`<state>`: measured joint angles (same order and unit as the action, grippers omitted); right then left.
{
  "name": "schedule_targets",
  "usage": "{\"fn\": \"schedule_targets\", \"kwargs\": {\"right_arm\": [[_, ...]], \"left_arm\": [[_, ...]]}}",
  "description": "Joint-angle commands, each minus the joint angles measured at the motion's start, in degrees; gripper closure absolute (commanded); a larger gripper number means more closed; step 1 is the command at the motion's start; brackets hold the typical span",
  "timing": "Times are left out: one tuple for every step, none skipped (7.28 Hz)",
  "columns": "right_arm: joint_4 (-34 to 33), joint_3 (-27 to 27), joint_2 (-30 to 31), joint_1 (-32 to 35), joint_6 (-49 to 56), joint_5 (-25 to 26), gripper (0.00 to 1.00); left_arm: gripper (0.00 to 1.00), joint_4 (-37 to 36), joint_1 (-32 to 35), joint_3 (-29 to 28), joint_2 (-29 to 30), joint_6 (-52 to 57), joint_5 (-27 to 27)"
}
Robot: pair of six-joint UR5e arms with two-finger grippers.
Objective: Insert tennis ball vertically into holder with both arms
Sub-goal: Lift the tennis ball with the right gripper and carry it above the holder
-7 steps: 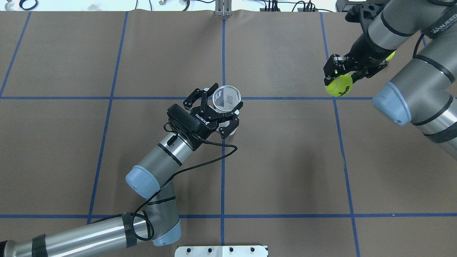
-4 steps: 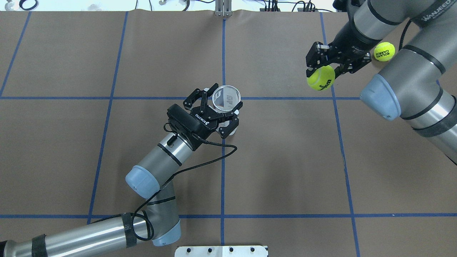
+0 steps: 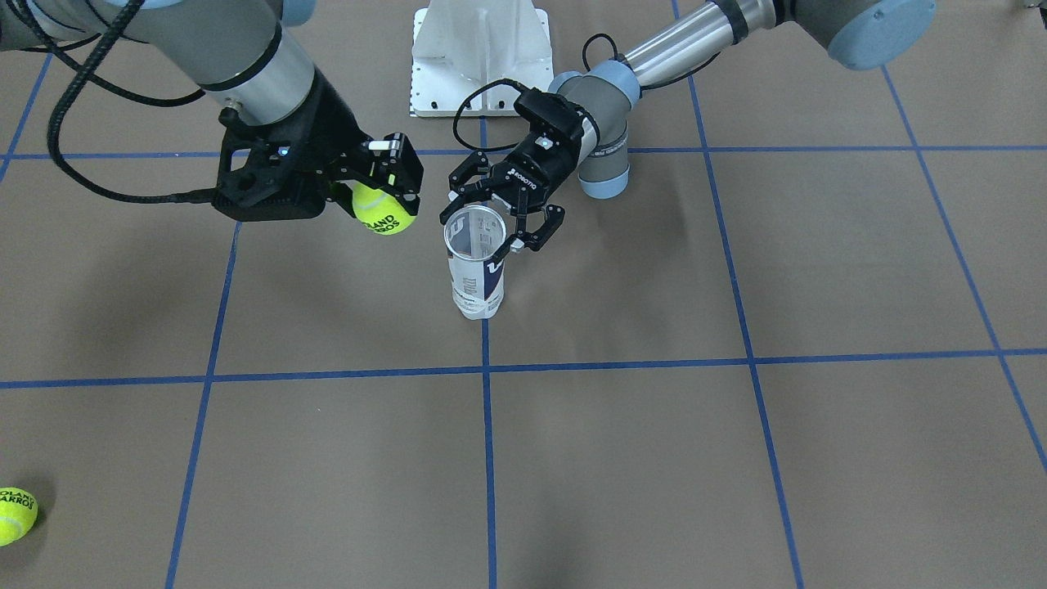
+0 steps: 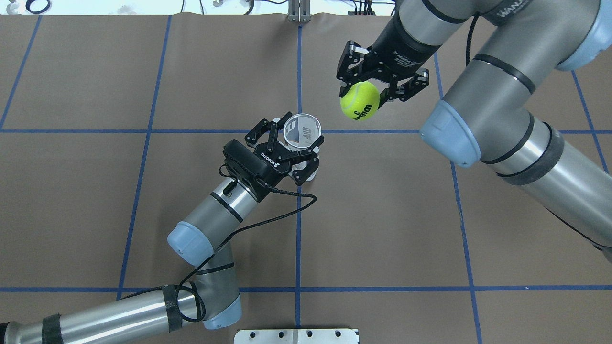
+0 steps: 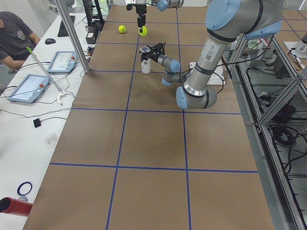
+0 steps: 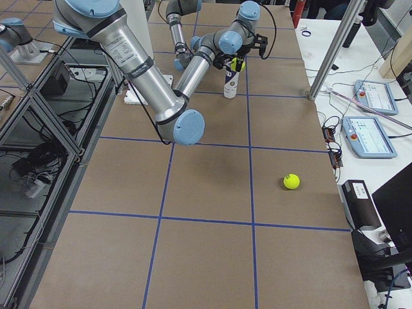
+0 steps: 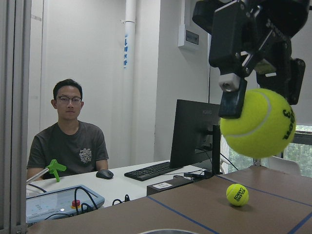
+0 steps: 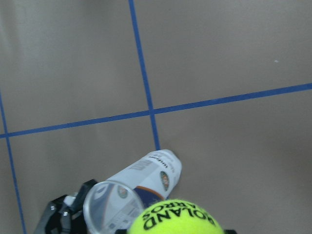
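The holder (image 4: 302,131), a clear can with a white and navy label, stands upright near the table's centre; it also shows in the front view (image 3: 476,274) and the right wrist view (image 8: 146,178). My left gripper (image 4: 299,148) is around its upper part from the side (image 3: 487,225). My right gripper (image 4: 361,93) is shut on a yellow tennis ball (image 4: 360,100) and holds it in the air. The ball (image 3: 380,213) is beside and slightly above the can's open mouth. It fills the bottom of the right wrist view (image 8: 178,217) and hangs large in the left wrist view (image 7: 257,122).
A second tennis ball (image 3: 15,515) lies on the table far out on the right arm's side (image 6: 291,181). The white pedestal base (image 3: 478,57) stands at the robot's edge. A person sits at the side desk (image 7: 69,141).
My right arm has swung left with the ball, from the far right to close beside the can's mouth. The left gripper and the can have not moved.
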<state>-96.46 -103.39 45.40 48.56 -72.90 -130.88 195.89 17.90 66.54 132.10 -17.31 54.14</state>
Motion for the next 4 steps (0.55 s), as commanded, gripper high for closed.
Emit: {"fn": "schedule_targets", "kwargs": {"right_arm": [[0.22,4.76,-5.57,-3.47,-3.64,4.4,1.0],[0.22,5.03,-5.76,-4.26,-3.65,4.67,1.0],[0.22,5.21,-5.85,-5.05,-3.65,5.89,1.0],[0.31,5.39,-5.94,-5.84,-3.74,7.3,1.0]], "left_arm": [[0.13,0.02,-0.06,-0.01,0.0,0.0,0.0],[0.13,0.02,-0.15,-0.01,0.0,0.0,0.0],[0.13,0.02,-0.15,-0.01,0.0,0.0,0.0],[0.13,-0.06,-0.15,-0.01,0.0,0.0,0.0]]}}
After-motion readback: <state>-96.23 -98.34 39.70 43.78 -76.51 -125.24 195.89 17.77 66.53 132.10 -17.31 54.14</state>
